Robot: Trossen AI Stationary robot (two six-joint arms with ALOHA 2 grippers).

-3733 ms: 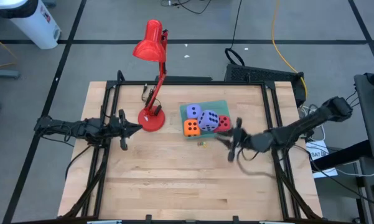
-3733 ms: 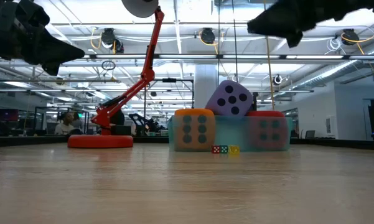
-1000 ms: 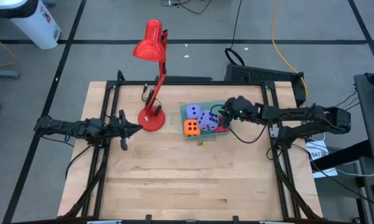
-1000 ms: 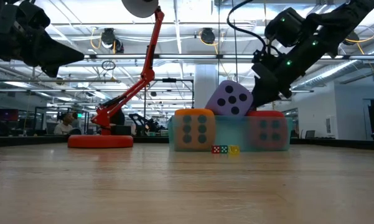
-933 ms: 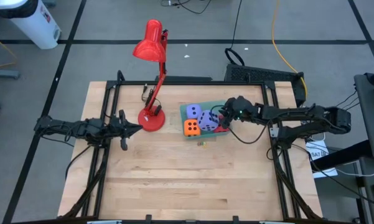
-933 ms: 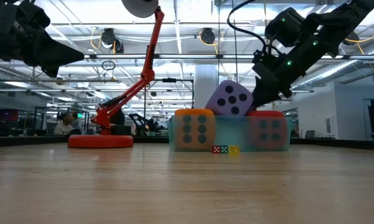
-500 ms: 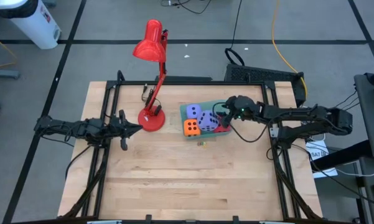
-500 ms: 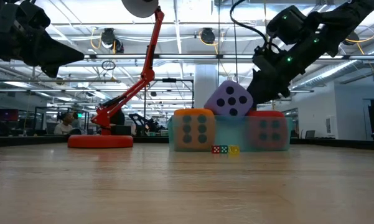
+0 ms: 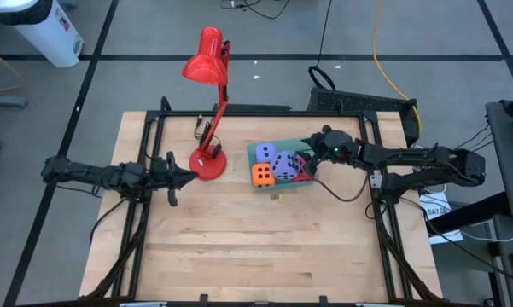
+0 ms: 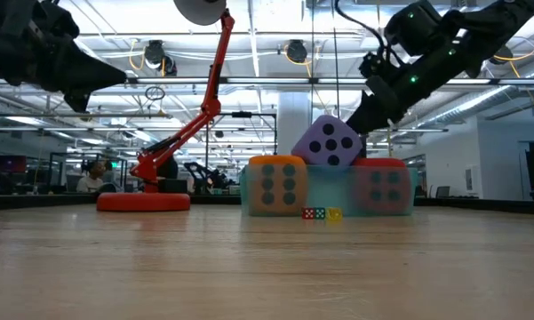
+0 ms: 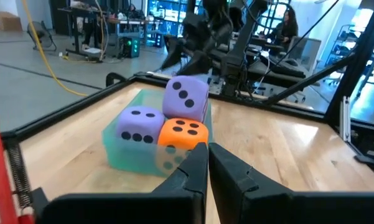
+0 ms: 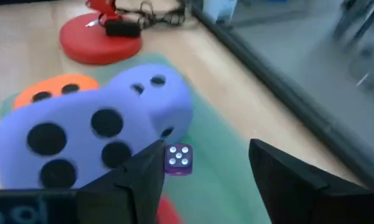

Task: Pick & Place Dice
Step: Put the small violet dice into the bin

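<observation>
A pale green tray (image 9: 302, 144) holds all the foam dice. The orange die (image 9: 262, 175) and the red die (image 9: 306, 170) sit on its near side. One lavender die (image 9: 265, 153) rests on the tray floor, and the other lavender die (image 10: 328, 141) lies tilted on top of its neighbours. My right gripper (image 9: 312, 153) hovers open just above the red die and beside the upper lavender die (image 12: 81, 143), touching a tiny purple die with one finger. My left gripper (image 9: 189, 176) is shut and waits in the air near the lamp base, left of the tray.
A red desk lamp stands with its round base (image 9: 208, 162) left of the tray, its arm leaning toward the far edge. A tiny purple die (image 12: 178, 158) clings to one finger of my right gripper. Tiny coloured dice (image 10: 323, 213) lie on the wood in front of the tray. The near half of the table is bare wood (image 9: 256, 247).
My right gripper has come down beside the upper lavender die and drawn slightly toward the table's far right. My left arm has shifted slightly toward the right. The dice stay in the tray.
</observation>
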